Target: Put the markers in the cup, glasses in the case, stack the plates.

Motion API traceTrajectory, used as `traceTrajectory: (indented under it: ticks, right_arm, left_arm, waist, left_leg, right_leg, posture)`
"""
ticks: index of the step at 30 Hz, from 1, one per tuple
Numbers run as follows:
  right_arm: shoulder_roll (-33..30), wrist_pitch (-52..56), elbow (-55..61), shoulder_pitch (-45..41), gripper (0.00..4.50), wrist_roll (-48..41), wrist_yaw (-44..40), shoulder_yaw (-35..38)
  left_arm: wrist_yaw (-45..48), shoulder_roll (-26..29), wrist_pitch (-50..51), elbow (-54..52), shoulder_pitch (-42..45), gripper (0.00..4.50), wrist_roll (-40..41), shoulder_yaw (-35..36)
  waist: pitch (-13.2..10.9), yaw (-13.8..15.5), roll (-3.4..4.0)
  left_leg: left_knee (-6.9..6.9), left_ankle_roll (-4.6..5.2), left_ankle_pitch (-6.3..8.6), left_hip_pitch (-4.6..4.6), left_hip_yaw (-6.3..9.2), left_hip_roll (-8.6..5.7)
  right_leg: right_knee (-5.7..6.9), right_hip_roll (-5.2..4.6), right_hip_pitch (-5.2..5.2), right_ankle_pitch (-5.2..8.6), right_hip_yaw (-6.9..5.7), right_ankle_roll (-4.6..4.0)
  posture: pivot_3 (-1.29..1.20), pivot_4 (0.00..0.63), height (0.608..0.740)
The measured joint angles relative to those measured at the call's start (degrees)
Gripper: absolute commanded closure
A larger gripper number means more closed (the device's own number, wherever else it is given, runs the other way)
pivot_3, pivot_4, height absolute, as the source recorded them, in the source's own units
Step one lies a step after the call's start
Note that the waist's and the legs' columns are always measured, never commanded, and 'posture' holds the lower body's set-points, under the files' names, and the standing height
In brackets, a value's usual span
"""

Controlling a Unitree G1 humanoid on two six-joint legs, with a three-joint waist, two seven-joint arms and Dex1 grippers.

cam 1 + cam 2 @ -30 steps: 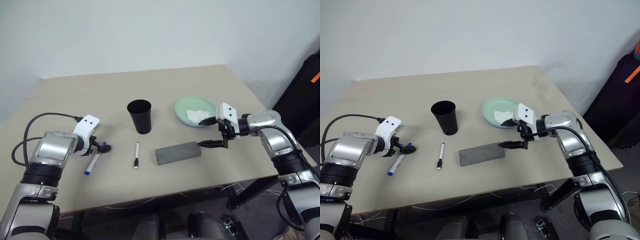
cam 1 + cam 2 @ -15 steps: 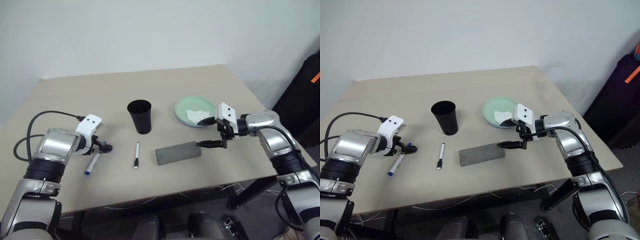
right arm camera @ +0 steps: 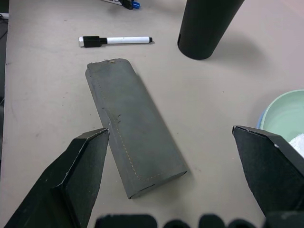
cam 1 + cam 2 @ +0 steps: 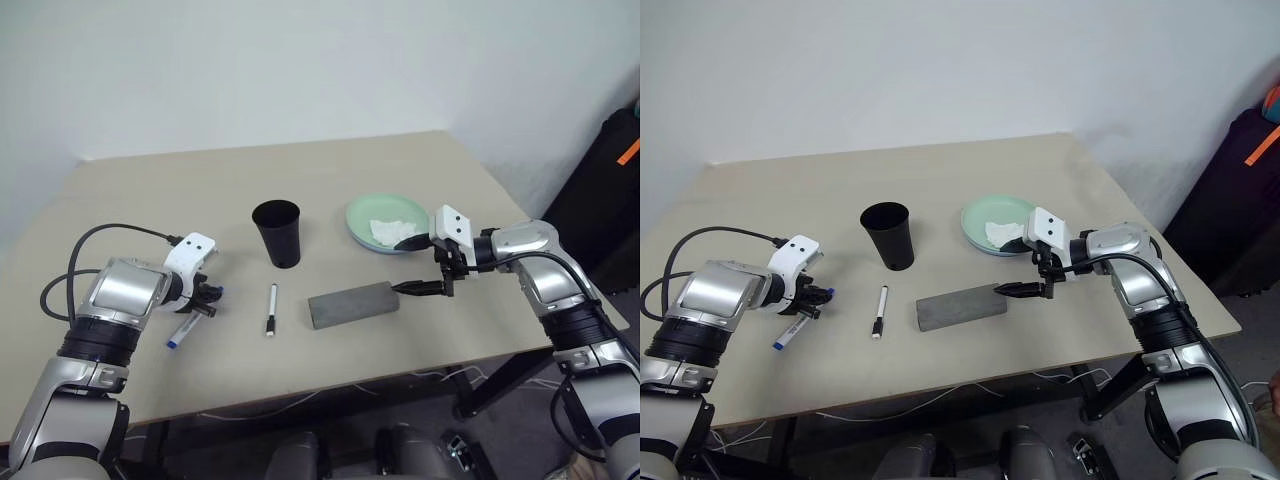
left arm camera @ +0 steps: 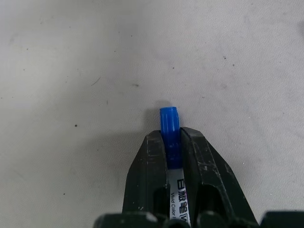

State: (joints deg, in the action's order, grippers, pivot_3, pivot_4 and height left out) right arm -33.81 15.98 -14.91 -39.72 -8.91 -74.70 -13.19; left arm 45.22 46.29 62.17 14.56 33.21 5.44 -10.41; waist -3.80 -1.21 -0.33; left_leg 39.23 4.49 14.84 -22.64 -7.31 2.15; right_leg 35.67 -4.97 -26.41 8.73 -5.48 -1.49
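- The left gripper (image 5: 173, 142) is down at the table (image 4: 130, 190) on the robot's left side, its two black fingers (image 5: 147, 166) clamped on the blue-capped marker (image 5: 170, 128); the blue cap pokes out past the fingertips, and the white barrel with its blue end trails back along the tabletop.
- The black-capped marker (image 4: 271, 309) lies flat just beside it, toward the middle, touched by nothing.
- The black cup (image 4: 277, 232) stands upright behind that marker, apart from both pens.
- The grey case (image 4: 354, 304) lies closed near the table's front, right of the black-capped marker.
- The right gripper (image 4: 425, 265) hangs just off the case's right end, its fingers (image 3: 76, 175) spread wide with nothing between them.
- The mint green plate (image 4: 372, 213) sits behind that gripper with a crumpled white tissue (image 4: 392, 231) in it; a sliver of blue rim peeks out beneath it in the right wrist view.
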Motion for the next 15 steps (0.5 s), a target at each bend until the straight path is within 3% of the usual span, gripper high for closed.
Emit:
traceTrajectory:
  ticks: [8, 15]
  right_arm:
    - [0.0, -0.06, 0.0, 0.0, 0.0, 0.01, -0.03, 0.0]
    - [0.21, -0.08, 0.0, -0.09, 0.0, 0.04, -0.09, -0.1]
  left_arm:
    - [-2.64, -2.64, -4.78, 2.72, 0.43, 4.49, 0.09, 2.77]
    - [-6.53, -6.85, -16.94, 7.19, 11.16, 4.49, 3.72, 13.05]
  waist:
    - [-0.01, 0.33, -0.01]
    - [-0.05, 0.53, -0.2]
  left_leg:
    - [0.04, 0.0, -0.01, -0.09, 0.05, 0.0]
    - [0.14, 0.08, 0.08, -0.25, -0.02, -0.06]
  right_leg:
    - [-0.01, -0.03, -0.01, 0.0, -0.04, -0.01]
    - [-0.05, -0.08, -0.11, -0.05, -0.01, 0.04]
  posture:
    - [0.0, 0.0, 0.738]
    - [0.0, 0.0, 0.738]
